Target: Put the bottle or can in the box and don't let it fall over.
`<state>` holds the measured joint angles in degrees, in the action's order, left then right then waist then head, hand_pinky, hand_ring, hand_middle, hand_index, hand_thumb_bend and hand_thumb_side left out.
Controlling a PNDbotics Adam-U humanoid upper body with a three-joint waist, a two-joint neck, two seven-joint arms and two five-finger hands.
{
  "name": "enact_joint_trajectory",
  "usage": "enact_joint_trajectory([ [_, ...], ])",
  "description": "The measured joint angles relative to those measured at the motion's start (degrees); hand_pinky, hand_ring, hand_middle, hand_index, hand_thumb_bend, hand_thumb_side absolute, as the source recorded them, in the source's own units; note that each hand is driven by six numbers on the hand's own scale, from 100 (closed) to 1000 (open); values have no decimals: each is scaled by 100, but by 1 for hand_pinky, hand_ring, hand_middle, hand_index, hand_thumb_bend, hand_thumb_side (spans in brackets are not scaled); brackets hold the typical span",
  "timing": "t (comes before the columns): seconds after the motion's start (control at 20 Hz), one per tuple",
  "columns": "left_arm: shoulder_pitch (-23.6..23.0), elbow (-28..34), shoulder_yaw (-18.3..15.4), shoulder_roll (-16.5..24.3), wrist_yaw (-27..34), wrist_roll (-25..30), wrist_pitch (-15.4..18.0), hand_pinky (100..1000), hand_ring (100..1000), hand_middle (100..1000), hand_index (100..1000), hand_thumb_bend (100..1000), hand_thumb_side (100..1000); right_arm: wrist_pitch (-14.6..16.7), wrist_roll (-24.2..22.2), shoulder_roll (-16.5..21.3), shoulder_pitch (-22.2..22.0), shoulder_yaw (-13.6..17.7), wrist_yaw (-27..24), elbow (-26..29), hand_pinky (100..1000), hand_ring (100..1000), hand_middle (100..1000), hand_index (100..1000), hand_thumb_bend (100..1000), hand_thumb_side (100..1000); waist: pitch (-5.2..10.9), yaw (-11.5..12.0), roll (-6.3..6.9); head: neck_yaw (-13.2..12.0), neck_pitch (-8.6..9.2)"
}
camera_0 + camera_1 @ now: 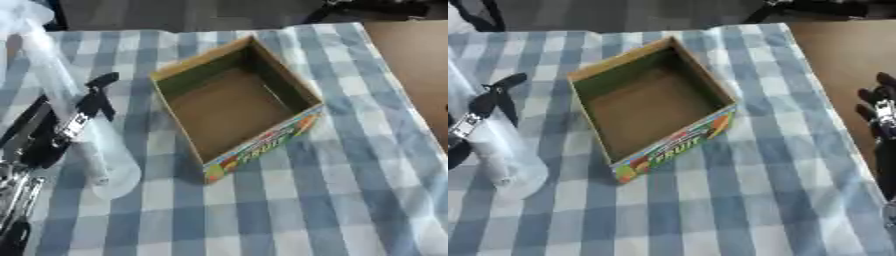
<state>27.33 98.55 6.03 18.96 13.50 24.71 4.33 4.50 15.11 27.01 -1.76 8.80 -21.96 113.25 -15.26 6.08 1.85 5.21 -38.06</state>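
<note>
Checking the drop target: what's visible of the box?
The box is open-topped cardboard, brown-floored with green inner walls, with a colourful front panel reading FRUIT. It looks empty. It sits flat but turned askew on the checked cloth, mid-table. Neither hand touches it; the clear bottle in the left hand is apart, to its left.

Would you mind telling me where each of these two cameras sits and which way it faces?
Left eye view: in the robot's head, looking down at the checked tablecloth and the open box; the left hand, curled round a clear bottle, fills the left side.
Right eye view: beside it, set slightly right, facing likewise; the right hand shows at the right edge, fingers up, off the cloth.
Both share the box, the cloth, the bottle and the left hand.
</note>
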Motion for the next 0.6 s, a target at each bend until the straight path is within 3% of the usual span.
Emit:
enact_joint_trajectory([
  [0.3, 183, 141, -7, 138, 68, -86, -163, 225, 1000, 445, 112, 100, 627, 3, 1, 1, -12, 0, -6, 0, 946, 925, 1000, 894, 100, 577, 3, 0, 14, 2, 0],
  [0.6, 308, 298, 10, 171, -218, -176, -240, 197, 1000, 424, 106, 100, 568, 4, 0, 2, -14, 0, -31, 0, 946, 924, 1000, 894, 100, 574, 4, 1, 18, 2, 0],
])
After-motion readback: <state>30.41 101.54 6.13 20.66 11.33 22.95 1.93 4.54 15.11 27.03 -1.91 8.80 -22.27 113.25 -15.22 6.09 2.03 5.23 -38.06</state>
